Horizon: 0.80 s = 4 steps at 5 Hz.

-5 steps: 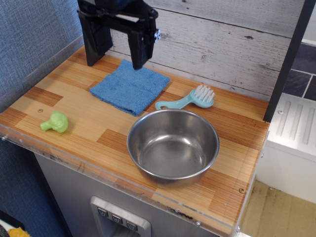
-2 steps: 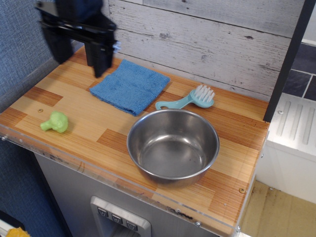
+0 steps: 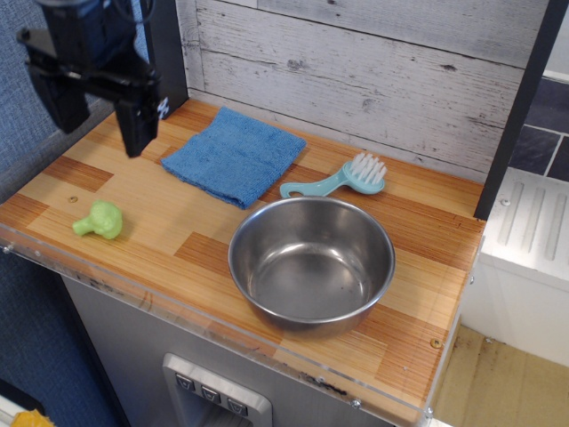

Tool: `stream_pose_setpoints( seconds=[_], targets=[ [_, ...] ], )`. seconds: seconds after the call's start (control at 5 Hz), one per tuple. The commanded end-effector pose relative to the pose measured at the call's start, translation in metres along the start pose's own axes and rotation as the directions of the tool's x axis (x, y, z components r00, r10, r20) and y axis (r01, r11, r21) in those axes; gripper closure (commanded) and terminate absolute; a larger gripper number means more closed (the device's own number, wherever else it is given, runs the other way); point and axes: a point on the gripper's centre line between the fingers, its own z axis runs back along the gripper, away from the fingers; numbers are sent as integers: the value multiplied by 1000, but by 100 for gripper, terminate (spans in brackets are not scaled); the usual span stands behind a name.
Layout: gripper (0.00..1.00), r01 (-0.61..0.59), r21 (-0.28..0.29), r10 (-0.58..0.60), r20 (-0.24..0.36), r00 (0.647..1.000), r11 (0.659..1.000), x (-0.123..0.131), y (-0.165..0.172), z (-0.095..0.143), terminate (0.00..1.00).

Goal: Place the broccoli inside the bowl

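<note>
Hovering my black gripper (image 3: 93,120) wide open and empty above the little lime-green plastic broccoli (image 3: 100,221) lying near the counter's front-left edge, well apart from the big shiny steel bowl (image 3: 311,263).

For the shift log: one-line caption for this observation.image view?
Open gripper above the counter's left end, broccoli lying below it, bowl empty.

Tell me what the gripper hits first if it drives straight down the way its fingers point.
Probably the broccoli: the open gripper points down, seemingly above it and left of the blue cloth. Depth is uncertain.
</note>
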Motion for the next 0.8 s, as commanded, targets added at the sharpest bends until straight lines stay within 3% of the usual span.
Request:
stream_pose_setpoints(
  seconds=[0.0, 0.2, 0.6],
  targets=[
    [0, -70, 47, 71, -11, 997, 996, -9, 26, -25, 0],
    [0, -105, 59, 107, -31, 994, 993, -12, 33, -42, 0],
    [0, -128, 31, 130, -68, 989, 991, -16, 29, -66, 0]
  ],
)
